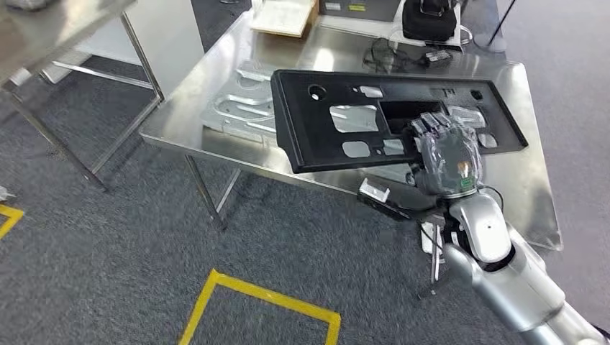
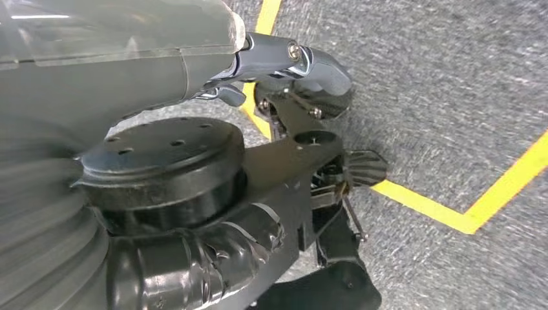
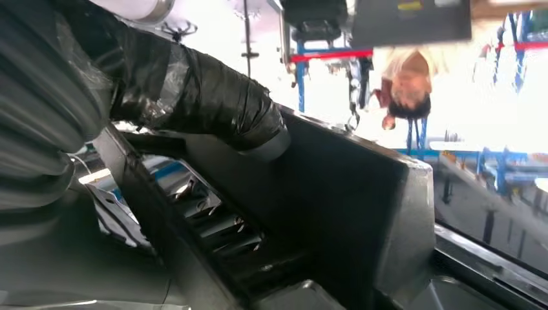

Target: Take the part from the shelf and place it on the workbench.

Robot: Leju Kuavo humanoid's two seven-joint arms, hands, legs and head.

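The part is a long black plastic panel [image 1: 309,133] with several cut-outs. It lies slanted over the steel workbench [image 1: 536,190], its near left corner jutting past the bench's front edge. My right hand [image 1: 446,152] grips the panel's near long edge, fingers hooked into a rectangular opening. Whether the panel touches the benchtop I cannot tell. In the right wrist view my tape-wrapped thumb [image 3: 200,97] lies across the black panel [image 3: 342,194]. My left hand [image 2: 161,271] hangs by my side over the carpet, its fingers in view.
A pressed metal sheet [image 1: 237,108] lies on the bench, partly under the panel. A cardboard box [image 1: 284,16], cables [image 1: 392,54] and a black bag [image 1: 428,20] sit at the back. Another steel table [image 1: 43,29] stands far left. Yellow tape [image 1: 266,295] marks the carpet. A person [image 3: 407,81] stands far off.
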